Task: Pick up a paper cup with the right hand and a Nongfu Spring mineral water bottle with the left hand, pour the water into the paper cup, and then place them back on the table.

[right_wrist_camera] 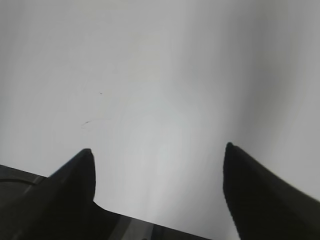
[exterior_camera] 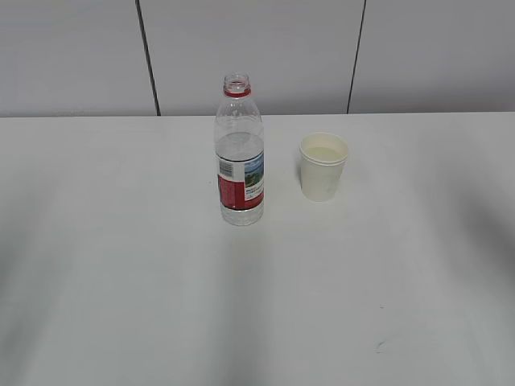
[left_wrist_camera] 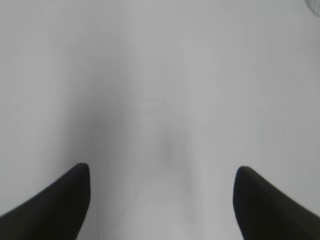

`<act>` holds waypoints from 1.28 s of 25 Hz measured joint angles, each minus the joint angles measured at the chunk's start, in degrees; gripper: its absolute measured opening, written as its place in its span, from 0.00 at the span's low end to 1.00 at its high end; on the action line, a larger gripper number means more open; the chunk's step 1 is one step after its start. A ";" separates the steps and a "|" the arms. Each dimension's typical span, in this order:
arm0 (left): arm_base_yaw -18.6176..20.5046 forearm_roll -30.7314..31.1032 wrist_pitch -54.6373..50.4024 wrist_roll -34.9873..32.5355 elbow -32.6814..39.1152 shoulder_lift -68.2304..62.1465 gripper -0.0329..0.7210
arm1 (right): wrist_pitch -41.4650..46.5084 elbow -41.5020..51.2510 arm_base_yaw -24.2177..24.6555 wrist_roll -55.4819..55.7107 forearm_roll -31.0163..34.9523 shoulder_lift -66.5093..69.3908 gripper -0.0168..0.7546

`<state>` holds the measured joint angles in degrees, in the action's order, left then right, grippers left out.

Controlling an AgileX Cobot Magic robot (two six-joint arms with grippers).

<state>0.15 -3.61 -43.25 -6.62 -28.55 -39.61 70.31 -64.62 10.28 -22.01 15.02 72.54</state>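
The Nongfu Spring mineral water bottle (exterior_camera: 240, 153) stands upright and uncapped near the middle of the white table (exterior_camera: 121, 265), with water up to about two thirds. The paper cup (exterior_camera: 323, 166) stands upright just to its right. Neither arm shows in the exterior view. In the left wrist view my left gripper (left_wrist_camera: 162, 172) is open and empty over bare table; a curved edge of something clear shows at the top right corner (left_wrist_camera: 314, 6). In the right wrist view my right gripper (right_wrist_camera: 157, 152) is open and empty over the table near its front edge.
A grey panelled wall (exterior_camera: 257, 48) with dark seams runs behind the table. A tiny dark mark (exterior_camera: 378, 346) lies on the table at the front right, and it also shows in the right wrist view (right_wrist_camera: 86, 123). The table's front edge (right_wrist_camera: 150, 222) shows below the right fingers.
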 joint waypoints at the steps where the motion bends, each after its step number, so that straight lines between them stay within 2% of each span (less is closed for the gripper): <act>1: 0.00 -0.24 -1.00 0.00 -0.34 0.27 0.74 | 0.00 0.00 0.00 0.00 0.00 -0.53 0.78; 10: 0.00 -0.95 -3.52 0.00 -1.00 7.46 0.73 | 0.13 2.79 0.00 -0.04 0.00 -8.58 0.78; 18: 0.00 -1.13 -6.99 0.00 -2.42 16.30 0.73 | -0.24 11.60 0.00 -1.19 0.00 -18.17 0.78; 23: 0.00 -1.08 -13.24 0.00 -3.58 18.87 0.73 | -1.39 16.51 0.00 -1.41 0.00 -24.02 0.78; 32: -0.54 -0.83 -17.57 0.00 -2.73 23.20 0.68 | -6.43 28.90 0.00 -2.55 0.00 -30.70 0.78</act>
<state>-0.40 -4.44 -60.82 -6.62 -31.29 -16.41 63.88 -35.72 10.28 -24.56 15.02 41.84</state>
